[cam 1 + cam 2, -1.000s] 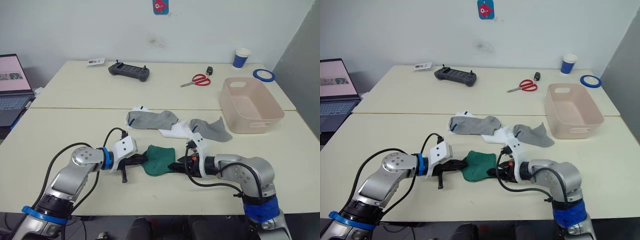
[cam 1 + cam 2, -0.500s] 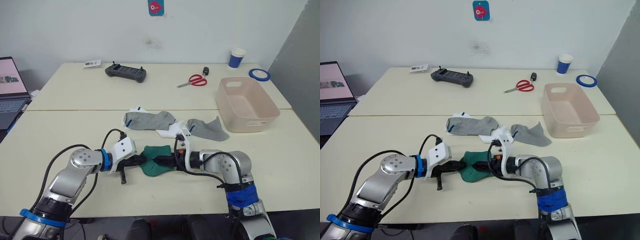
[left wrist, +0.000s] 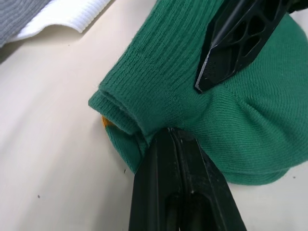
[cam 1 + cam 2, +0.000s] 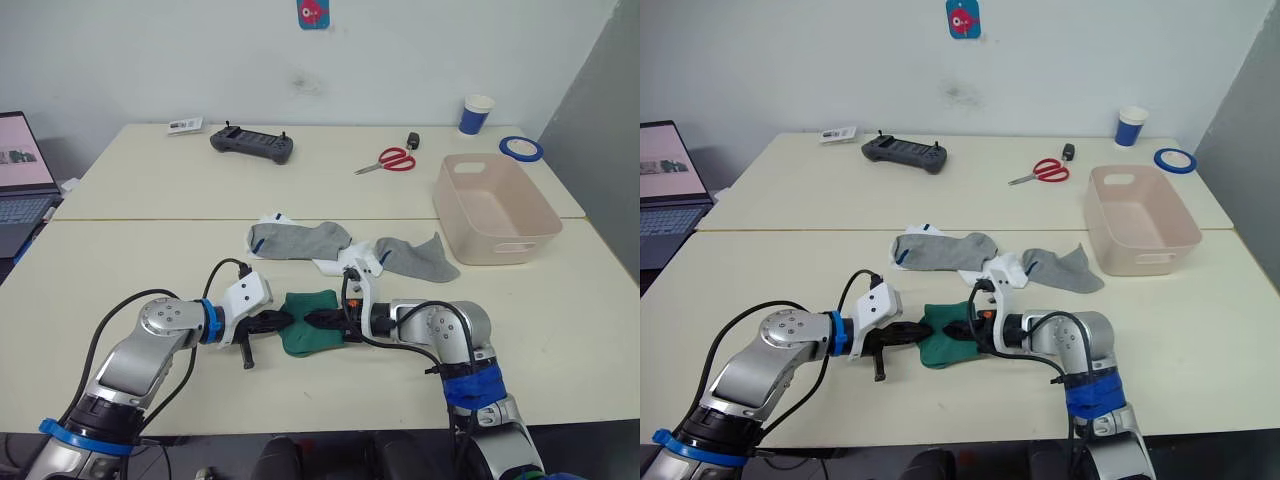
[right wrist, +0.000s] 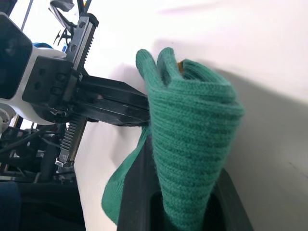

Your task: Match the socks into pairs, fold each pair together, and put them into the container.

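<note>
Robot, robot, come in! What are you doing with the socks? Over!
Left gripper shut on green socks. Right gripper holding their other end. Tub empty.

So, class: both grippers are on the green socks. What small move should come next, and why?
Probably finish the fold: the right gripper holds green fabric draped over its finger, and the left gripper pins the green socks at the cuff. The container sits apart, with nothing in it.

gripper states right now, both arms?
Left gripper: shut on the green socks, pinching their edge.
Right gripper: shut on the green socks, fabric folded over its fingers.
</note>
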You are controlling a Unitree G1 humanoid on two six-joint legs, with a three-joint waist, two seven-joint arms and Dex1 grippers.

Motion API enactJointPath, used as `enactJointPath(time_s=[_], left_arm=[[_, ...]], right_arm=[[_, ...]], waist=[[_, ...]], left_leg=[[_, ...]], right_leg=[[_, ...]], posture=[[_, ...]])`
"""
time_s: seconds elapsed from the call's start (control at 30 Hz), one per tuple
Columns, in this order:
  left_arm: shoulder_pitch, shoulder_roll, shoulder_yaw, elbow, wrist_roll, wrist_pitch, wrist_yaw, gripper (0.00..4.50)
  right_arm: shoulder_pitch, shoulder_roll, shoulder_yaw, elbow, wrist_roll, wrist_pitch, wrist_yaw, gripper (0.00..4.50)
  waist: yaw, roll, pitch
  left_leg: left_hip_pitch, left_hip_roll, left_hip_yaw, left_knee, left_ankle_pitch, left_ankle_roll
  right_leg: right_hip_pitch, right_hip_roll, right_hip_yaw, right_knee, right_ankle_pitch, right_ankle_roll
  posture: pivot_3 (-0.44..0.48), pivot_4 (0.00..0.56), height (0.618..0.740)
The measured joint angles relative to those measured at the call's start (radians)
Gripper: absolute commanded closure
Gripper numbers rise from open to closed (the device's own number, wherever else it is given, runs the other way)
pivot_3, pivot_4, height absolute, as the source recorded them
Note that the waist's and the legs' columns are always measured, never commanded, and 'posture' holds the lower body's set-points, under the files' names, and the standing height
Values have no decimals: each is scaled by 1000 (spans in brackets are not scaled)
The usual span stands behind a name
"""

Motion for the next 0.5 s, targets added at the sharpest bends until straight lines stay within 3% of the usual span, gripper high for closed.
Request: enactJointPath(time_s=[0.07,0.17,0.33,0.5], left_arm=[[0,-13,7,-3,-29,23,-1,4500],[-18,-26,24,-23,-86,81,-4,3901],[-220,-100,45,-97,-229,214,-2,2300],[-422,-206,-25,-70,-249,240,-1,663]], right_arm=[[20,-9,-3,-40,11,4,-14,4475],[75,-45,-16,-143,36,24,-20,4500],[208,-149,-95,-390,121,88,-19,4500],[315,-187,-278,-576,213,130,-48,4500]], waist=[[0,0,0],[8,0,1],[27,-1,2],[24,-1,2]], left_leg=[[-1,0,0,0,0,0],[-4,0,-1,0,0,0],[-6,-2,-1,2,0,0],[-5,-2,0,2,0,0]], right_leg=[[-1,0,0,0,0,0],[-3,0,0,0,0,0],[-5,-1,-1,-1,0,1],[-4,0,0,-1,1,2]], posture=[[0,150,740],[0,150,740],[0,150,740],[0,150,740]])
